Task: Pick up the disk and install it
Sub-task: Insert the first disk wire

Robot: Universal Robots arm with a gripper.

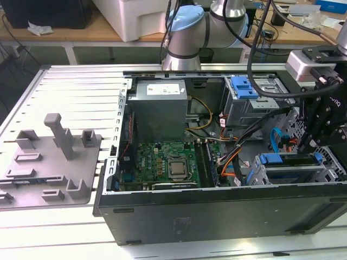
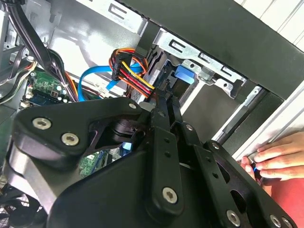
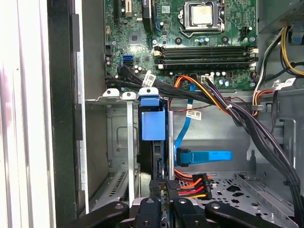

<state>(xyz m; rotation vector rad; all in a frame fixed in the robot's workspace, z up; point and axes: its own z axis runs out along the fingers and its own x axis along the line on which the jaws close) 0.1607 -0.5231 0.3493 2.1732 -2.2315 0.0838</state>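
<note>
The disk [image 1: 295, 169] stands on edge in a slot of the metal drive cage [image 1: 259, 177], at the near corner of the open computer case on the exterior view's right. Its blue carrier rail [image 1: 284, 159] lies along the top. In the first wrist view the disk's blue carrier tab [image 3: 153, 124] sits between the cage walls [image 3: 129, 142], and the thin drive edge [image 3: 160, 164] runs back to my gripper [image 3: 164, 184]. The gripper [image 1: 307, 144] hangs over the cage's end, its black fingers [image 2: 163, 111] closed narrowly on the disk's end near the blue tab [image 2: 183, 76].
A red, orange and yellow power plug [image 3: 190, 186] and a blue data cable [image 3: 204, 156] hang right beside the fingers. The motherboard [image 1: 168, 162], power supply [image 1: 160, 105] and a blue latch bracket [image 1: 242, 86] lie further in. A person's hand [image 2: 273, 156] rests outside the case.
</note>
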